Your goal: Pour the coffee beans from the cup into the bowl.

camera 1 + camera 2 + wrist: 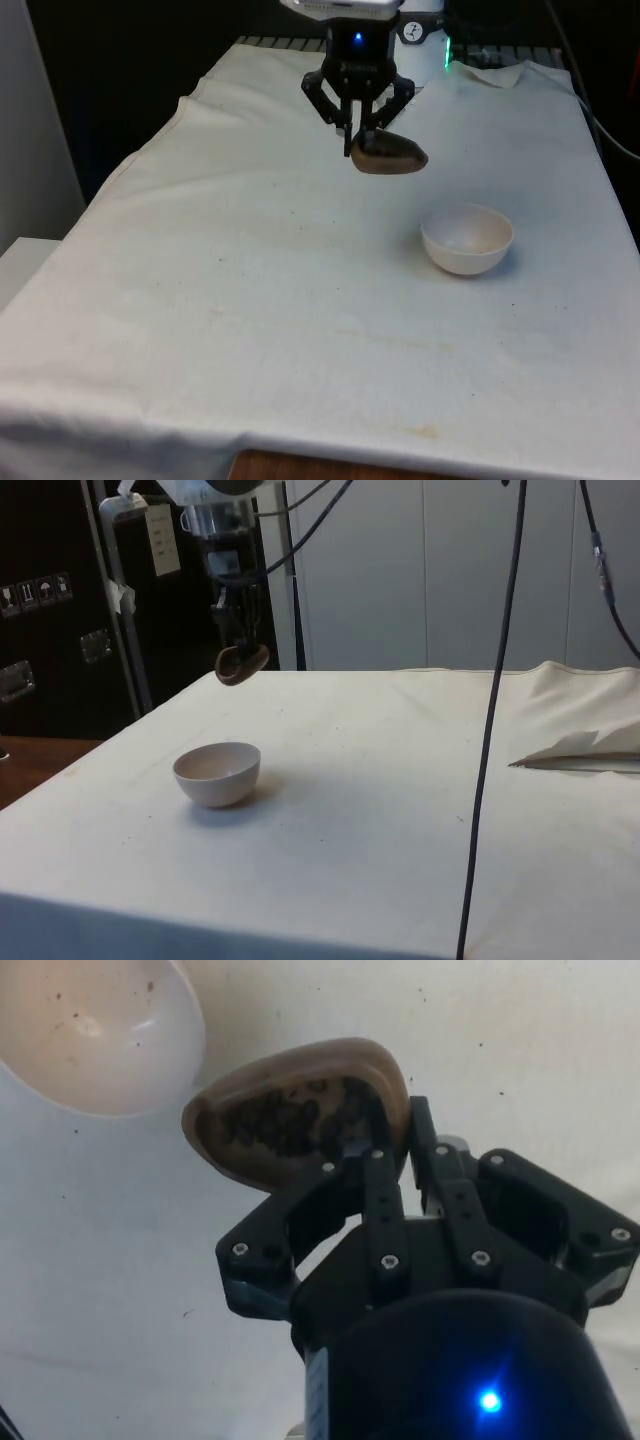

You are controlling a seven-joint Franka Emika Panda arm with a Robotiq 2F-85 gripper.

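Two fingers of the gripper (360, 135) pinch the rim of the brown cup (389, 155), one inside the wall and one outside, closed tight on it so the cup hangs in the air well above the white cloth (250, 280). In the wrist view the cup (300, 1115) sits roughly level with dark coffee beans (285, 1125) lying in it, which seems the point of the rim grip: the mouth stays free for tipping. The white bowl (467, 238) rests on the cloth, nearer the camera and towards the front view's right of the cup, and the side view shows the cup (241, 664) raised beyond the bowl (217, 772), not over it. Its inside looks free of beans, so pouring has not begun; the cup likely needs carrying across first.
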